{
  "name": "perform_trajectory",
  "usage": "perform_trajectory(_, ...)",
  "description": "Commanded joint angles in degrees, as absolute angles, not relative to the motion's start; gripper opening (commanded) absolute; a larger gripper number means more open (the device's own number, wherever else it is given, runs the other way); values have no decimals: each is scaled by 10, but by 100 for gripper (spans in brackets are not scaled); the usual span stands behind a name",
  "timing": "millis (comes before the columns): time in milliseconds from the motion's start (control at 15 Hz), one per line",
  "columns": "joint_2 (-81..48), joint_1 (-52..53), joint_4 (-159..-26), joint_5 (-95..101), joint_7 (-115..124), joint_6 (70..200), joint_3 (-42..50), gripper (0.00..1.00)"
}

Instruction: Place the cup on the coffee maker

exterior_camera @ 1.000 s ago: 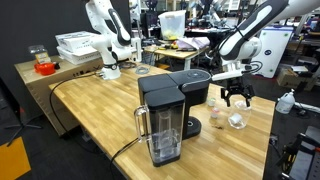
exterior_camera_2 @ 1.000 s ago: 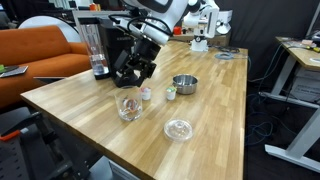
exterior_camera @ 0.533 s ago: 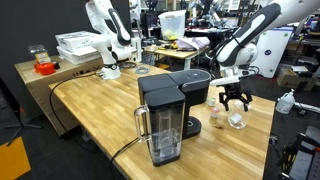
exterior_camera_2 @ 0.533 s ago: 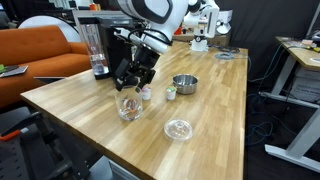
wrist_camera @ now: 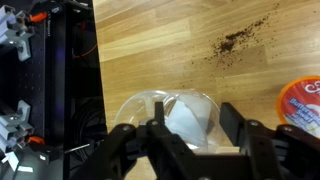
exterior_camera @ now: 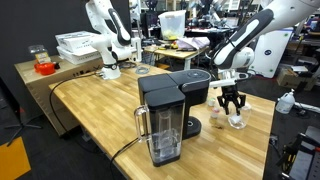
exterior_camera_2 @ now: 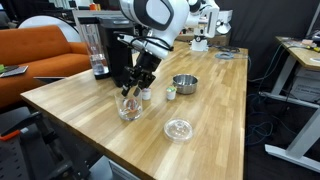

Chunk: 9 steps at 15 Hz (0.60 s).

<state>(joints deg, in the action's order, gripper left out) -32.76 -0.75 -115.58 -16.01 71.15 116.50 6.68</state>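
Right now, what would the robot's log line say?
gripper: astride cup, grip unclear | cup: on table | coffee maker: apart from cup

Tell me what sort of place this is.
Probably a robotics lab or workshop: a second white robot arm stands at the back, cluttered desks fill the room behind, and the coffee maker sits on a wooden workbench rather than a kitchen counter.

Steel bowl (exterior_camera_2: 183, 84) on wooden table (exterior_camera_2: 215, 110)
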Motion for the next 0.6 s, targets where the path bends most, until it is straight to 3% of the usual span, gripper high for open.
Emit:
perform_trajectory(0,-333,-14,-1148,-177,716,1169,67,29)
perform_trajectory(267,-328,-16,-1149,-168,716,1165,75,2)
perform_trajectory(533,-319,-13,-1154,-159,734,1162,90,1)
